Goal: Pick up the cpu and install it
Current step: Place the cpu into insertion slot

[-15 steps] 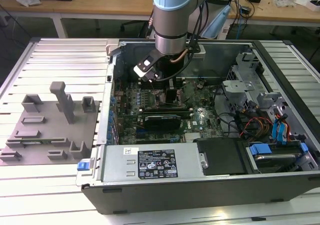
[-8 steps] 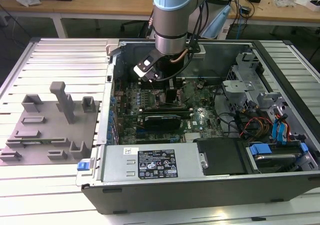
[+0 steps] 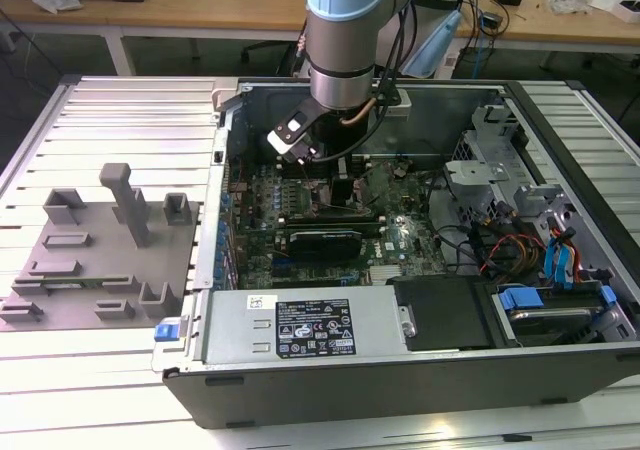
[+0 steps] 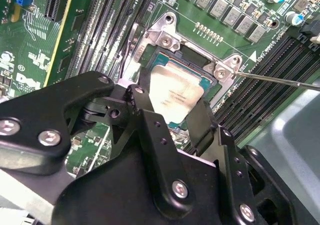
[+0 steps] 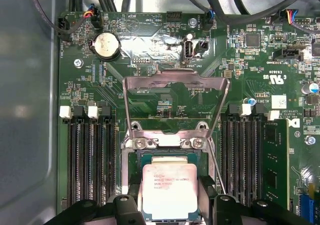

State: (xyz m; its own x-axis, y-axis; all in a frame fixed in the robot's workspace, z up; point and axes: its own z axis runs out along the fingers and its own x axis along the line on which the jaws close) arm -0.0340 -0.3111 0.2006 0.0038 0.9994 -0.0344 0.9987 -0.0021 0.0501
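My gripper (image 4: 173, 108) squeezes the cpu (image 4: 176, 89) between its two fingers, right above the open socket (image 4: 163, 38). I see the lifted metal lid (image 5: 176, 81) just past the fingertips.

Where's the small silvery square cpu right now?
In both wrist views the silvery square cpu sits at the metal-framed socket on the green motherboard, beside the raised steel load plate, between black memory slots.
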